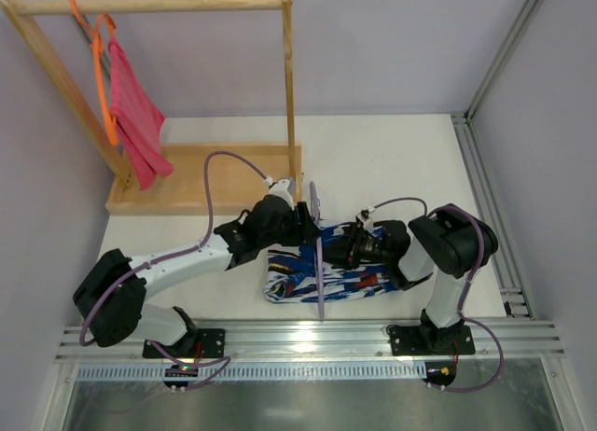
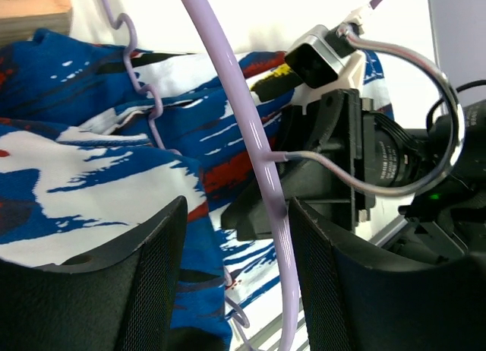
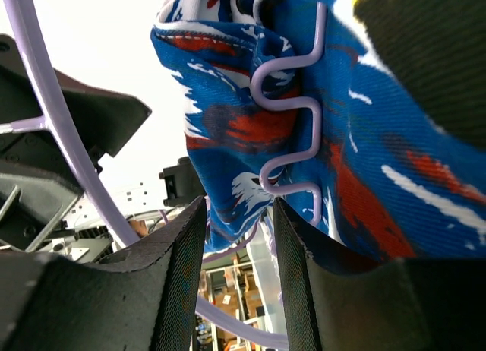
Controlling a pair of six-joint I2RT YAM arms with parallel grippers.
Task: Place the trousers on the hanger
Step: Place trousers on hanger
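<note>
**STATUS: TROUSERS AND HANGER AT DESK FRONT**

The trousers [image 1: 303, 282] lie bunched on the desk [image 1: 401, 160] between the two arms, near the front edge. The hanger [image 1: 319, 268] stands on edge across them, its notched arm against the fabric (clearest in both wrist views).

Left hand [image 2: 237, 210]: fingers spread, with the hanger's smooth bar passing between them, close to one finger.

Right hand [image 3: 239, 207]: fingers drawn near together, apparently around the hanger's notched arm; the contact is partly hidden.
</note>
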